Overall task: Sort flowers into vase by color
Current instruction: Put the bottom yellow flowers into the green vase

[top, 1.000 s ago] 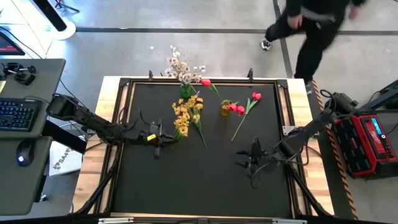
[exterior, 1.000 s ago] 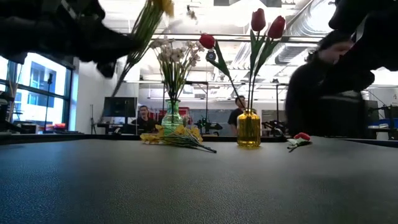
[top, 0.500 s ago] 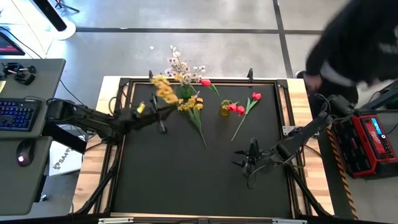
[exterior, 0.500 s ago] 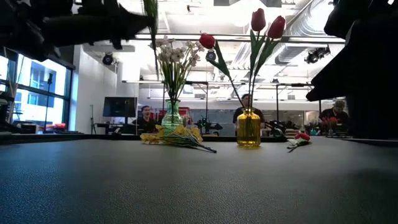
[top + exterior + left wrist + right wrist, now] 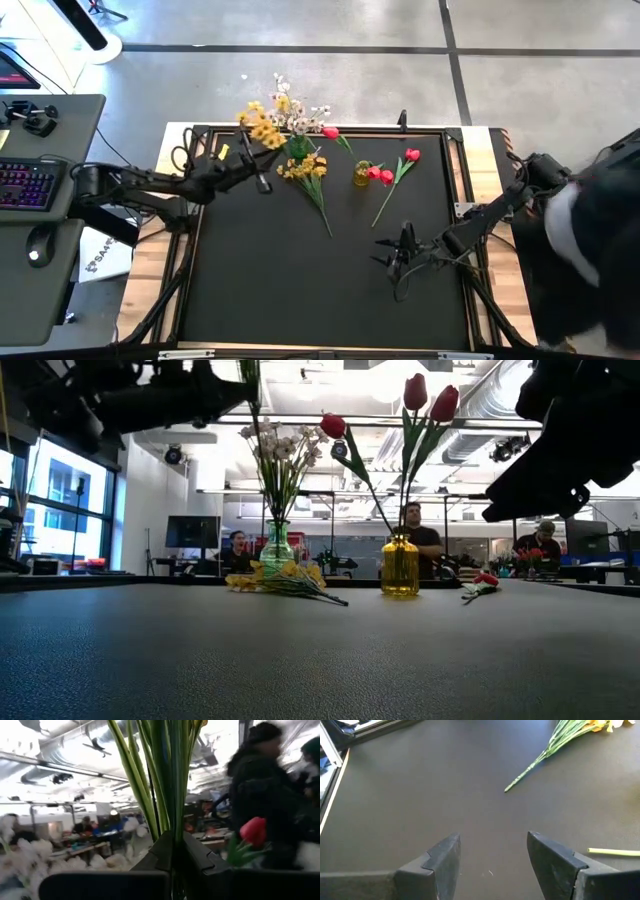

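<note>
Change: since the earlier frames the left arm has swung the yellow bunch point(image 5: 262, 126) from the middle of the surface point(image 5: 250, 290) up toward its far-left corner, and the person has walked from beyond the far edge round to the right side.
Right jaws: the right gripper point(image 5: 398, 250) waits low over the near-right part of the surface, jaws parted around nothing; in its wrist view only bare mat lies between them.
Left jaws: the left gripper point(image 5: 243, 160) is clenched on the green stems point(image 5: 160, 775) of the yellow bunch; the stems rise straight out from between the jaws, blooms out past the far edge.
On the surface: a second yellow bunch point(image 5: 303, 170) lies flat just in front of the green vase point(image 5: 298, 148), and a loose red tulip point(image 5: 405, 160) lies beside the yellow vase point(image 5: 362, 174).
Far edge: the green vase holds only white sprigs point(image 5: 292, 105); the yellow vase holds three red tulips point(image 5: 379, 175).
Risk: the held blooms hang close to the white sprigs, so they could likely snag, or the stems could knock the green vase over.
Risk of missorting: no empty vase shows, so the yellow bunch may land among other colours.
</note>
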Action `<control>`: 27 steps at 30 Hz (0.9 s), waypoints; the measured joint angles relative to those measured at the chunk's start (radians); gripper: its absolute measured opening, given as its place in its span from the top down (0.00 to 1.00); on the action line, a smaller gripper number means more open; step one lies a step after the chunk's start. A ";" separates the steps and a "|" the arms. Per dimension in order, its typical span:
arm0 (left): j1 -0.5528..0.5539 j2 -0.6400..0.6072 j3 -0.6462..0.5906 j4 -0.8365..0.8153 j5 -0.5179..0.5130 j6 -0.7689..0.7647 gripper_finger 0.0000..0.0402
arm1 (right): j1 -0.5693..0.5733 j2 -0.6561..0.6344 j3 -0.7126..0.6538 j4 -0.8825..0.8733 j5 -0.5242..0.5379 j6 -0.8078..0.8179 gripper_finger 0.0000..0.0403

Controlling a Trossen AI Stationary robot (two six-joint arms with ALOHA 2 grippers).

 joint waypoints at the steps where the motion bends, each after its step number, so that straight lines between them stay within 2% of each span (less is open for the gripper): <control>1: 0.008 0.000 0.010 -0.004 0.000 0.018 0.98 | 0.000 0.000 0.000 0.002 0.000 0.000 0.48; 4: 0.031 -0.001 0.027 0.004 0.018 0.026 0.99 | 0.000 0.000 0.000 0.010 0.000 0.000 0.48; 9: 0.088 0.013 0.033 0.004 0.113 -0.034 1.00 | 0.000 0.000 0.000 0.009 0.019 -0.018 0.48; 12: 0.116 0.046 0.033 0.021 0.116 -0.019 1.00 | 0.000 0.000 0.000 0.010 0.036 -0.027 0.48; 20: 0.189 0.235 0.033 0.288 0.113 0.036 1.00 | -0.013 0.000 0.000 0.017 0.037 -0.027 0.48; 27: 0.212 0.365 0.043 0.283 0.092 0.123 1.00 | -0.013 0.000 0.000 0.022 0.035 -0.025 0.48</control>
